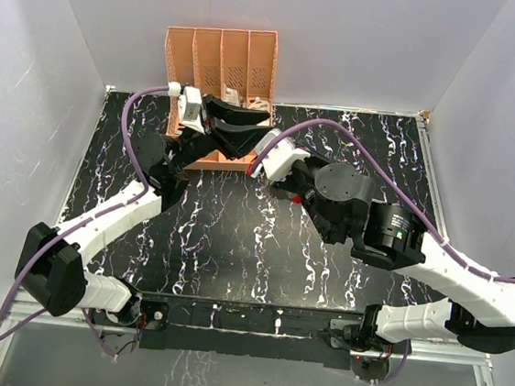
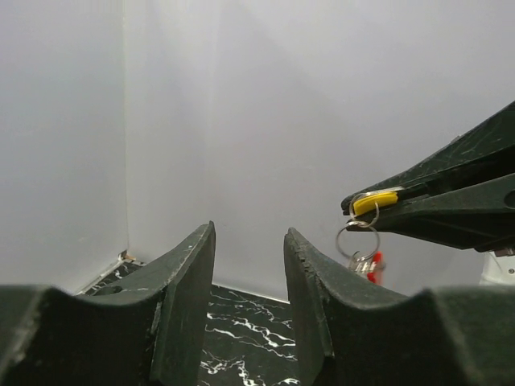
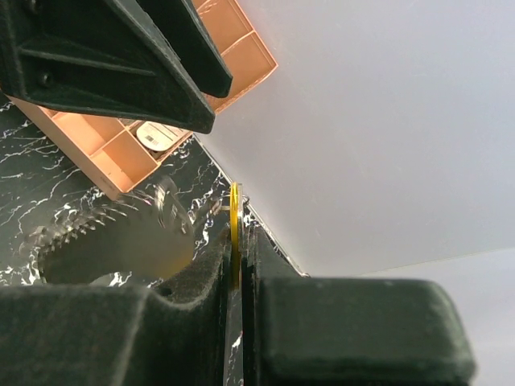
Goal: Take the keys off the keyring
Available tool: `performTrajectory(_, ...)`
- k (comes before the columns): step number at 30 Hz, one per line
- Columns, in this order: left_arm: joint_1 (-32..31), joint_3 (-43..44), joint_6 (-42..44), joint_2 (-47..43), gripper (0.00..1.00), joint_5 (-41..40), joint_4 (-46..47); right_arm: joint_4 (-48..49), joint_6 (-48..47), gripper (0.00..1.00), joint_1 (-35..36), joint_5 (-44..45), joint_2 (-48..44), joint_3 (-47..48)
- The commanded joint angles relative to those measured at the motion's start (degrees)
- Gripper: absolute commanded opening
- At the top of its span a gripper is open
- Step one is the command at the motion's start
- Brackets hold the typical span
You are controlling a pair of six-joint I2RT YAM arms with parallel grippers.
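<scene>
In the left wrist view my right gripper's fingers [image 2: 451, 201] come in from the right, shut on a small yellow key [image 2: 376, 201]. The thin wire keyring [image 2: 357, 240] hangs from the key. Silver bits and part of the red tag [image 2: 375, 264] dangle below the ring. My left gripper [image 2: 249, 233] is open and empty, left of and below the ring. In the right wrist view the key [image 3: 235, 217] sits edge-on in my shut right gripper [image 3: 239, 229], and the ring and tag are a blur [image 3: 167, 205]. In the top view both grippers, left [image 1: 246, 125] and right [image 1: 260, 152], meet before the rack.
An orange divided rack [image 1: 221, 56] stands against the back wall, right behind both grippers; it also shows in the right wrist view [image 3: 241, 56] with a white oval item [image 3: 153, 137] in one slot. White walls enclose the black marbled table [image 1: 234, 237].
</scene>
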Motion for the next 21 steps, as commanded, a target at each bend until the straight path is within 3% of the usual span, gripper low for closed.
performTrajectory(1, 0.25, 0.79, 1.32, -2.58, 0.40, 1.20, 1.47, 3.82, -0.02, 0.00, 0.30, 0.57, -1.65, 0.49)
performTrajectory(21, 0.22, 4.40, -8.45, 4.42, 0.48, 12.33, 14.05, 4.41, -0.18, 0.00, 0.30, 0.17, -1.16, 0.27)
